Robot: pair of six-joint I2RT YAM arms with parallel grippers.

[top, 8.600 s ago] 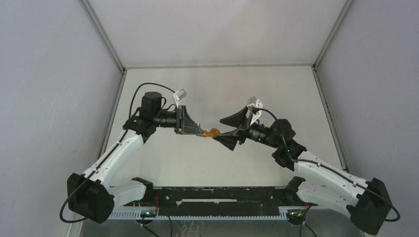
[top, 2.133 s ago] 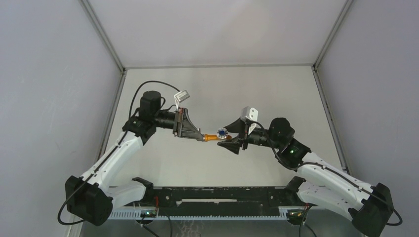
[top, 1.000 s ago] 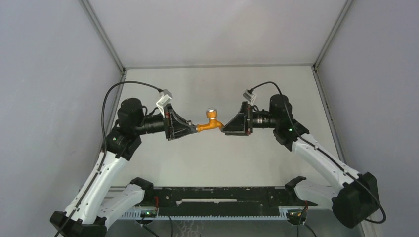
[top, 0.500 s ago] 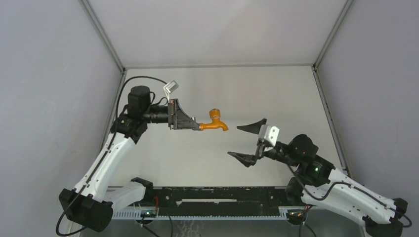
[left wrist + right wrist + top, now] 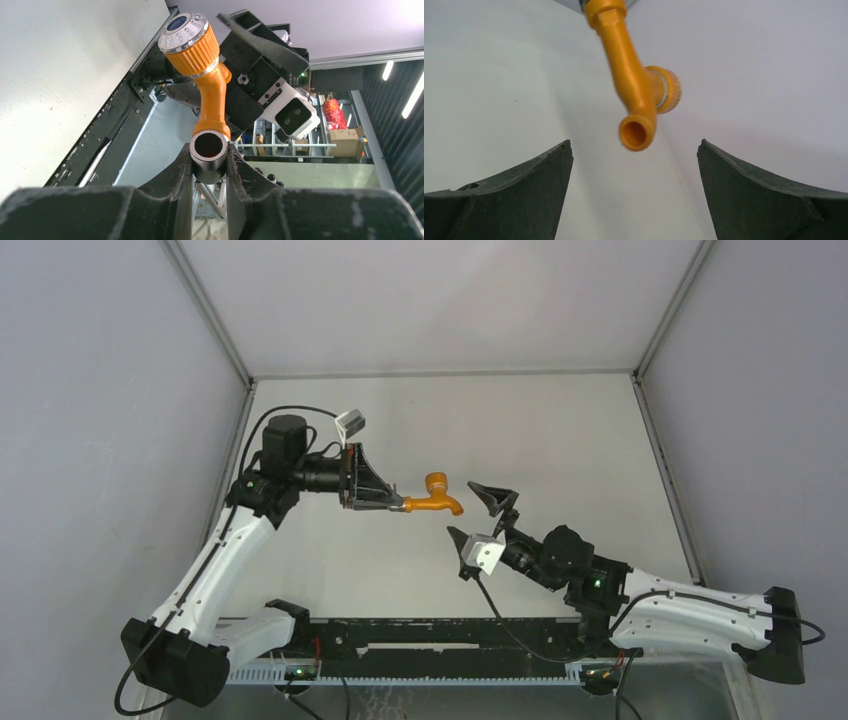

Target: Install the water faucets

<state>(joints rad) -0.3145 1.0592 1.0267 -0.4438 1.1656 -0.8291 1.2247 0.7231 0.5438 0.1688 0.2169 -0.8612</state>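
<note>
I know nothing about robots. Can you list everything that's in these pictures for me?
faucet: one, orange with a silvery cap, held in the air above the table.
table: one, off-white, under the arms.
walls: three, grey, at the left, back and right.
rail: one, black, along the table's near edge.
left tool: one, black, shut on the faucet's dark threaded end.
right tool: one, black, open, its fingers either side of the faucet's spout without touching it.
</note>
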